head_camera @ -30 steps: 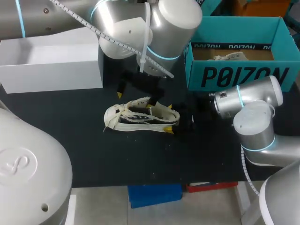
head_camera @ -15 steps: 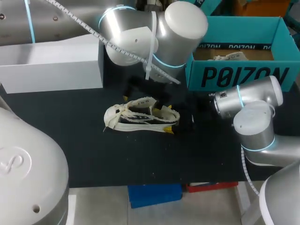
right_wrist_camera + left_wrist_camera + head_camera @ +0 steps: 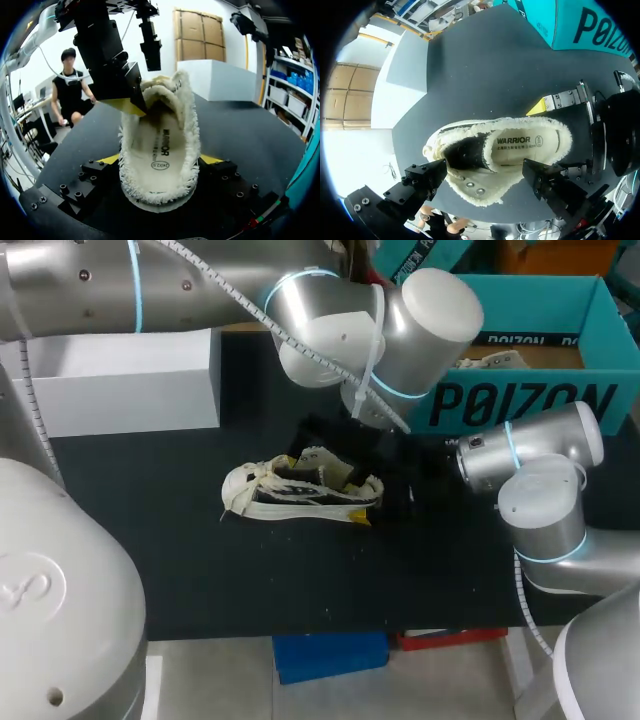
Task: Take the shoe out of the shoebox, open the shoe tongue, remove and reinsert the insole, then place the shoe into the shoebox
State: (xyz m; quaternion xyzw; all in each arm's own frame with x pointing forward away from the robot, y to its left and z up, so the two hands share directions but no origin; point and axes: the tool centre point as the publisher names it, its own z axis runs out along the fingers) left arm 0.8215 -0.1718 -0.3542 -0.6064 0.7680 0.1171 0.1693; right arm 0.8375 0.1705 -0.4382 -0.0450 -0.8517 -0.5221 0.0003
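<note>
A cream fleece-lined shoe [image 3: 290, 490] lies on its sole on the black table, toe to the left. Its insole [image 3: 525, 145] shows inside the mouth. My right gripper [image 3: 365, 495] stands at the heel, and in the right wrist view its yellow-tipped fingers [image 3: 107, 159] press the heel [image 3: 159, 185] from both sides. My left gripper [image 3: 335, 452] hangs open just above the tongue and mouth. In the left wrist view its fingers [image 3: 425, 180] straddle the shoe [image 3: 480, 165] without touching it. The teal shoebox [image 3: 520, 400] stands at the back right.
A white box lid [image 3: 130, 380] stands at the back left of the table. The other cream shoe lies inside the teal shoebox. My left arm's big elbow joint [image 3: 400, 330] hangs over the table between the lid and the shoebox.
My left arm has swung to the right and its gripper has come down from behind the shoe to over its mouth. The right gripper and the shoe have stayed put.
</note>
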